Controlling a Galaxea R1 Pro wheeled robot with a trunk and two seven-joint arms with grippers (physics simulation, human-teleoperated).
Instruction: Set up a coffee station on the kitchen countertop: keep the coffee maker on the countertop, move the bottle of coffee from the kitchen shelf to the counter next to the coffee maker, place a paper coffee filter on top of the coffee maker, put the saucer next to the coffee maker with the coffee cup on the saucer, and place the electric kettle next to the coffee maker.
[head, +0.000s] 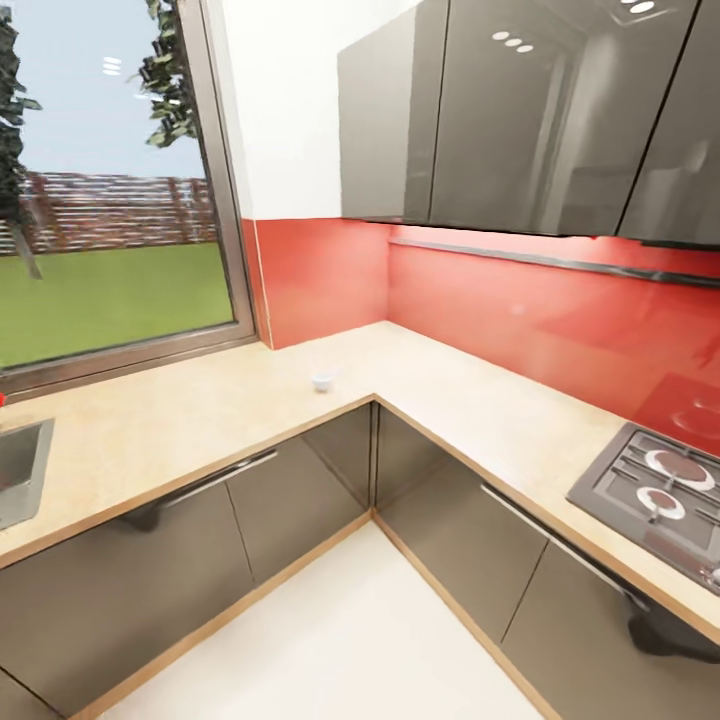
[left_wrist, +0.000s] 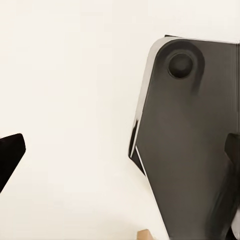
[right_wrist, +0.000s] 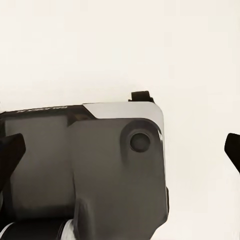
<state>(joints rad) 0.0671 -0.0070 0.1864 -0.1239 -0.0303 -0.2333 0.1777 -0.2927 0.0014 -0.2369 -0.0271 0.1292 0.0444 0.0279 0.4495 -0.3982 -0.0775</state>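
I see the kitchen countertop (head: 180, 420) wrapping the corner, a small white cup (head: 323, 380) near its far bend. Both wrist cameras look down at pale floor and my dark base; left gripper (left_wrist: 120, 150) and right gripper (right_wrist: 120, 147) fingertips stand apart

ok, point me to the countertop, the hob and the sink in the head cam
kitchen countertop (head: 200, 415): head view, bare tan surface below the window.
hob (head: 655, 500): head view, dark top plate between burners, at the right edge.
sink (head: 15, 480): head view, grey basin wall, at the left edge.
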